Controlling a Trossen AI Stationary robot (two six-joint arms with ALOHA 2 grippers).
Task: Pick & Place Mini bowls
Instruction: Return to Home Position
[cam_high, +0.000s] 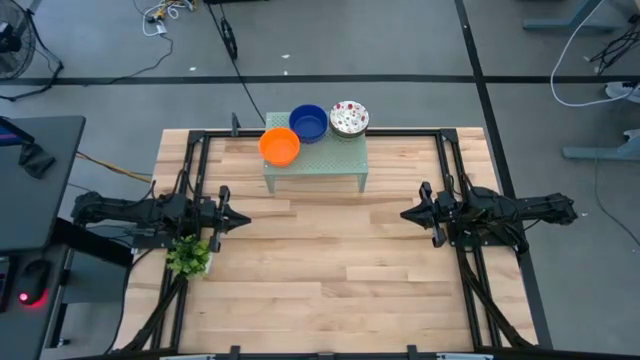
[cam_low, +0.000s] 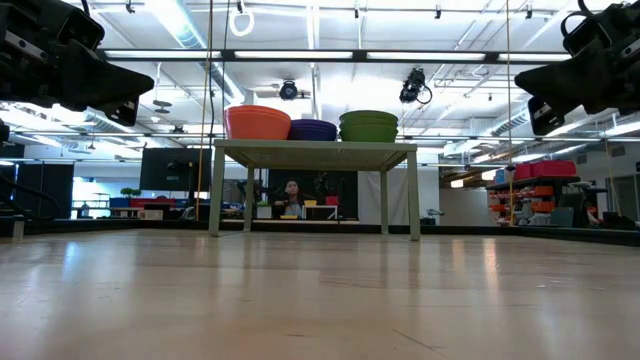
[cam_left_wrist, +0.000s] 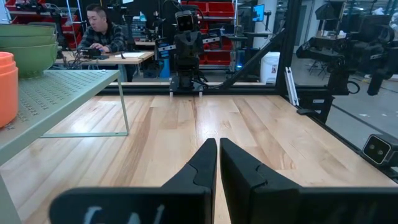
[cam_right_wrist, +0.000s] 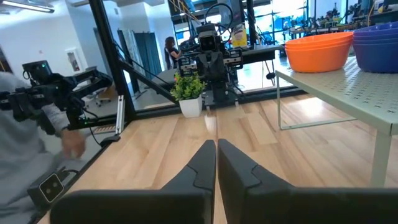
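Looks like the sorting is done and this is the go-home step. The orange bowls, blue bowls and white speckled bowls are all sitting on top of the green stand at the far side of the worktop. The left end effector is hovering at the left side, fingers pressed together and holding nothing. The right end effector is mirroring it, also empty. I'm guessing the next move is just parking both arms.

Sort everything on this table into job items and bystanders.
Job: orange bowls, blue bowls, speckled white bowls, all stacked on the green stand; left gripper and right gripper, both shut, clear of them.
Bystanders: potted plant, near the left gripper.
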